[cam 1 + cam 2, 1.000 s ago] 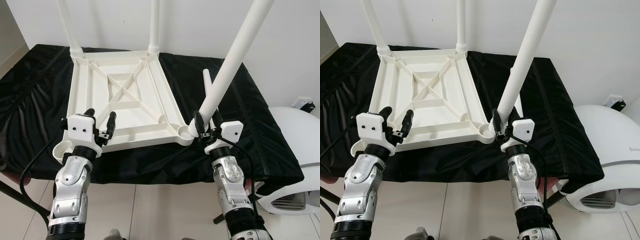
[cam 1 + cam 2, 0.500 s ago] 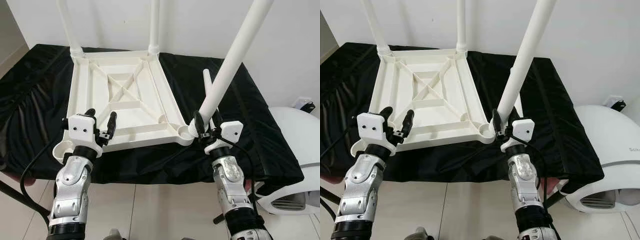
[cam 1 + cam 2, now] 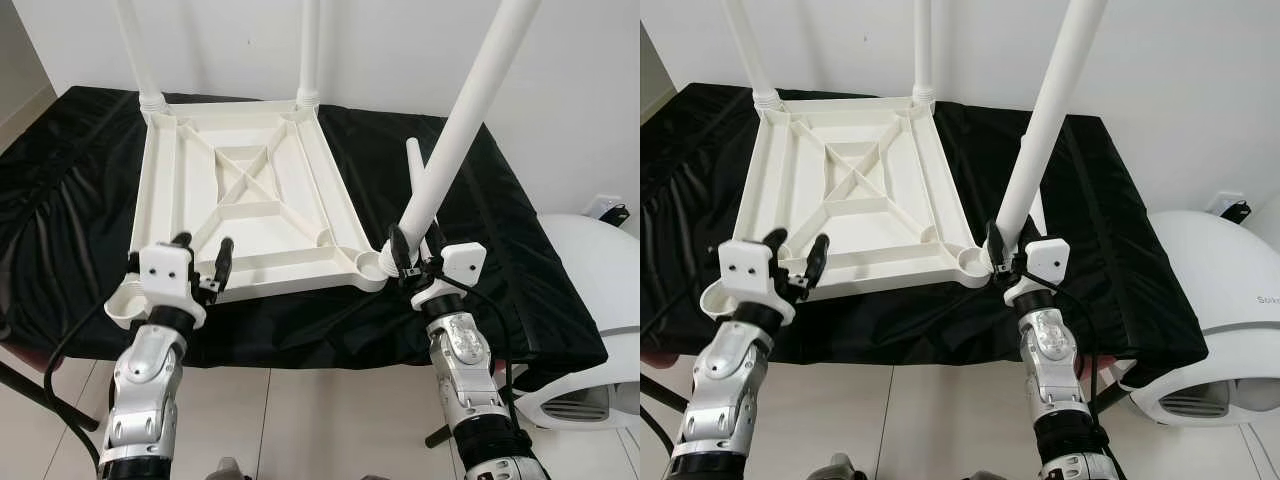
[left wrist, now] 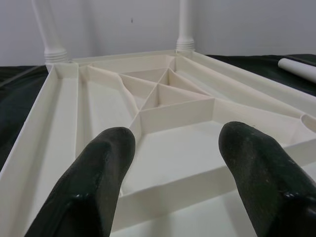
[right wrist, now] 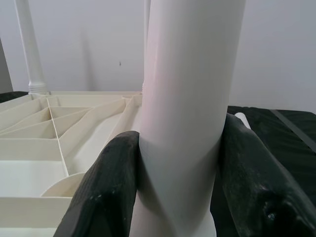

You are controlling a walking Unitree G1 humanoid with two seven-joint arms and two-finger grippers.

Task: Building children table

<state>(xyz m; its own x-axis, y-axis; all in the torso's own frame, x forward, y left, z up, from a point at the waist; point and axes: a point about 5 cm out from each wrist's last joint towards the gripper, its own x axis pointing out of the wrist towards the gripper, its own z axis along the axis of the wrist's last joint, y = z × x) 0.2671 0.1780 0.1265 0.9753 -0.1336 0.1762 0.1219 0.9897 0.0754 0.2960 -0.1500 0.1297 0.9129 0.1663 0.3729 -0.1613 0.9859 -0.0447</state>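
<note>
Right wrist view: white leg (image 5: 190, 98) clamped between right gripper (image 5: 180, 173) jaws; left gripper (image 4: 180, 168) jaws apart.

The white leg (image 3: 462, 125) I hold in my right gripper (image 3: 411, 254) runs out past the top edge, so its upper end is cut off. Its foot is beside the near right corner socket (image 3: 372, 264) of the tabletop (image 3: 250, 200), not in it. The two far legs (image 3: 140, 55) are also cropped at the top. A loose leg (image 3: 413, 165) lies half hidden behind the held one.
</note>
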